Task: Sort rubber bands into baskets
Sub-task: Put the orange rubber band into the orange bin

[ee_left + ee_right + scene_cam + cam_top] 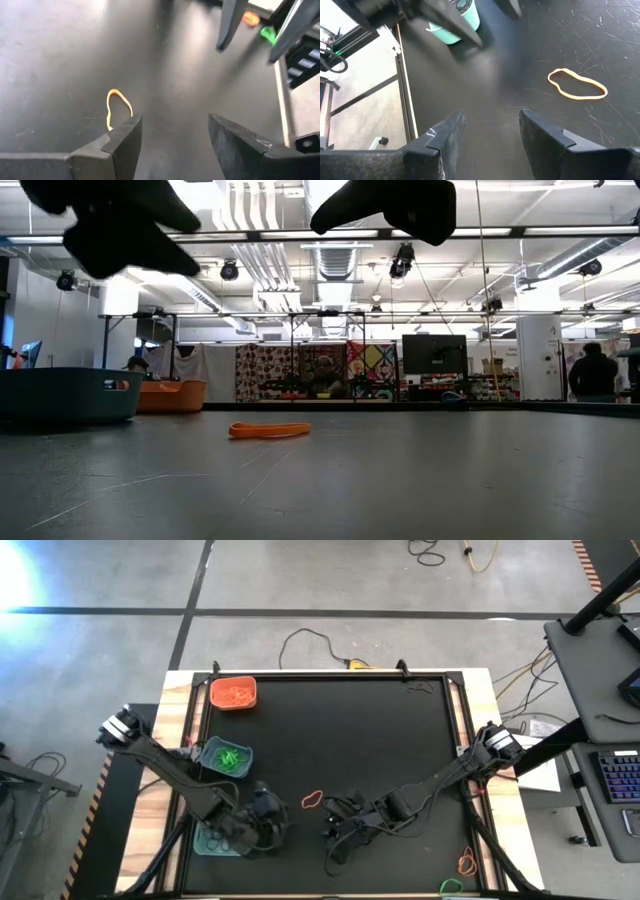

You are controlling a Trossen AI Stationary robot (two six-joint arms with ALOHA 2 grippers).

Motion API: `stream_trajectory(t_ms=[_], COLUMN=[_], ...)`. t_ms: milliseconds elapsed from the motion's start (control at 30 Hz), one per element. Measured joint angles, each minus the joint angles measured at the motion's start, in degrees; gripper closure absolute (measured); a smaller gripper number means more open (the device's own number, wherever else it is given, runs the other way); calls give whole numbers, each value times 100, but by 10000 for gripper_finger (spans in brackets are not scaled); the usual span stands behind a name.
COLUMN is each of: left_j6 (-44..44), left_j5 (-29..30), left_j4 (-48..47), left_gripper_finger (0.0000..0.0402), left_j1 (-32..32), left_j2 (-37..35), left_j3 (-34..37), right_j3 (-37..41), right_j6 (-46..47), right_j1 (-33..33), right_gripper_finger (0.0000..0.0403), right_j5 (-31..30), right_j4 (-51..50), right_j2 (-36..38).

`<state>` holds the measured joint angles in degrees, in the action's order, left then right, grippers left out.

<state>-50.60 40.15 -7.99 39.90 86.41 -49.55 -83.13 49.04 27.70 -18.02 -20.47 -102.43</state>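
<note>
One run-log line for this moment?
left tool: open, empty | right tool: open, empty | orange rubber band: on mat between them | baskets: left side

loose rubber band [312, 802] on table [350, 740] between both grippers, baskets [227, 757] left

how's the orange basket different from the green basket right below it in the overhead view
The orange basket sits at the mat's far left corner; the green basket sits nearer the left arm. The orange basket holds orange rubber bands; the green basket holds bright green rubber bands. The orange basket lies square to the mat edge; the green basket is slightly turned. Both are shallow rounded-rectangle trays of similar size.
</note>
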Motion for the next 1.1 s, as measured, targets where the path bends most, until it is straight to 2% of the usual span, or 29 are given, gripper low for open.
stream_trajectory(t_ms=[200,467,1100], left_j6=[-16,-66,-134], left_j5=[-111,-687,-666], left_j4=[48,90,136], left_gripper_finger=[192,192,192], left_j1=[-52,-272,-1019], left_j2=[576,1326,1703], left_j3=[-272,-708,-738], right_j3=[0,0,0], right_j6=[0,0,0], right_j1=[0,0,0], right_gripper_finger=[223,223,223], right_j5=[0,0,0], right_j4=[0,2,1], right_j2=[0,0,0])
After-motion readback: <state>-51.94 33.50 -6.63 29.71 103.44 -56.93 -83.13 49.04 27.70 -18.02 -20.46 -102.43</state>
